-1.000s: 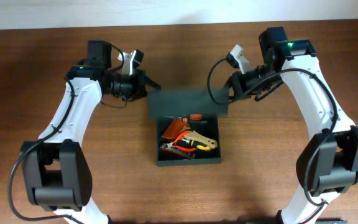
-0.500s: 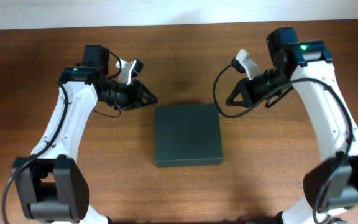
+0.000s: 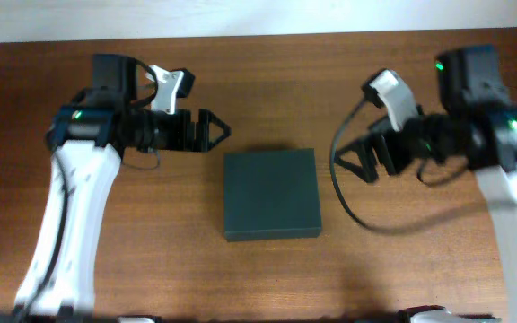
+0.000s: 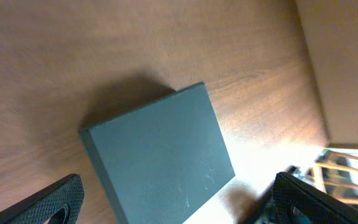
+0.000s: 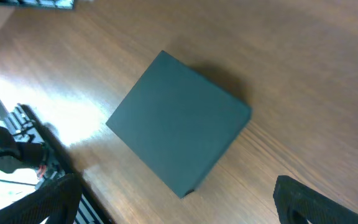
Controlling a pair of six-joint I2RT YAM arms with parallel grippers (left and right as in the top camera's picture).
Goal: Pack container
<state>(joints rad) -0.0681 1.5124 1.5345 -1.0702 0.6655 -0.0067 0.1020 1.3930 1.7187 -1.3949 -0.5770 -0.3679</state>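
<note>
The container is a dark green-black box lying in the middle of the wooden table with its flap lid down flat; nothing inside shows. My left gripper hovers off its far left corner, jaws spread wide and empty. My right gripper hangs to the box's right, also open and empty. Neither touches the box. In the left wrist view the container lies below and between the spread fingers of the left gripper. The right wrist view looks down on the container from above, ahead of the right gripper.
Brown wooden table lies all around the box. A pale wall strip borders the table's far edge. Both white arms reach in from the near left and near right corners.
A second ago the lid was up, showing tools inside, with both grippers at its far corners. The lid now lies shut. Both grippers have opened and drawn back outward.
</note>
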